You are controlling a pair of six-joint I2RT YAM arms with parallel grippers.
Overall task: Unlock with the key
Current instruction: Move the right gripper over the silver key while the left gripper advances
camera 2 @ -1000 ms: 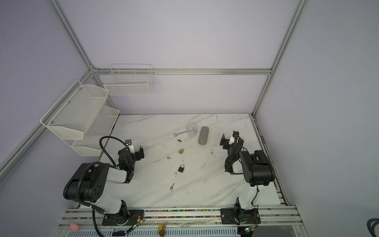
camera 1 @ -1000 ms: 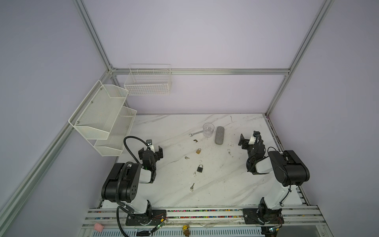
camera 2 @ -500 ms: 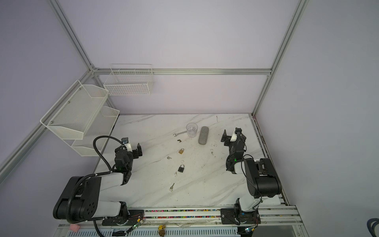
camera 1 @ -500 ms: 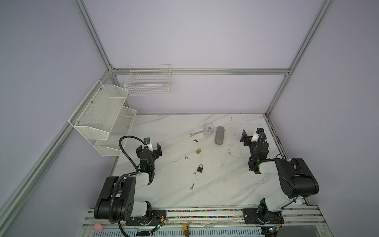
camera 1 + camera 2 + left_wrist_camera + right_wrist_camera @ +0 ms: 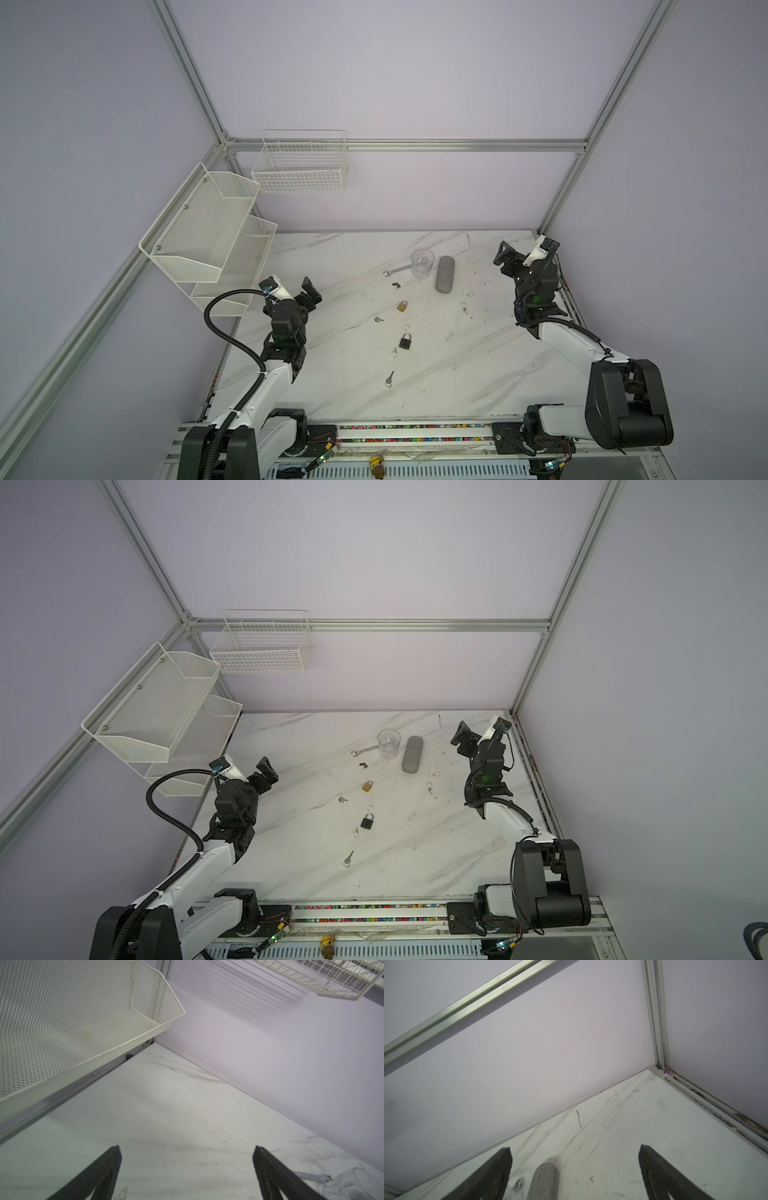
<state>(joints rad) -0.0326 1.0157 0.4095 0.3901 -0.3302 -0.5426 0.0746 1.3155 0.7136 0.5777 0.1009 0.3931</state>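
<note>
Found the key [image 5: 389,377] lying flat on the marble table [image 5: 478,374], in the lower middle of both top views, with its ring end toward the bottom edge and neither arm touching it. Saw the black padlock [image 5: 406,341] just above it in the frame and a brass padlock [image 5: 402,306] higher again, apart from the black one. Could not tell whether either shackle was locked. Noted a small silvery piece [image 5: 378,319] left of the two locks, too small to identify. Farther up, picked out a wrench [image 5: 397,271] reaching to a clear cup [image 5: 422,264], and a grey oblong case [image 5: 445,274] just right of the cup.

Located the left gripper [image 5: 312,291] at left centre, well apart from key and locks, jaws spread wide and holding nothing. Saw only bare table between its fingers [image 5: 99,1174] in the left wrist view. Located the right gripper [image 5: 504,258] at the right, near the table's back corner, equally wide and empty. Saw white mesh shelves [image 5: 199,232] at the left and a wire basket [image 5: 299,166] on the back wall.
</note>
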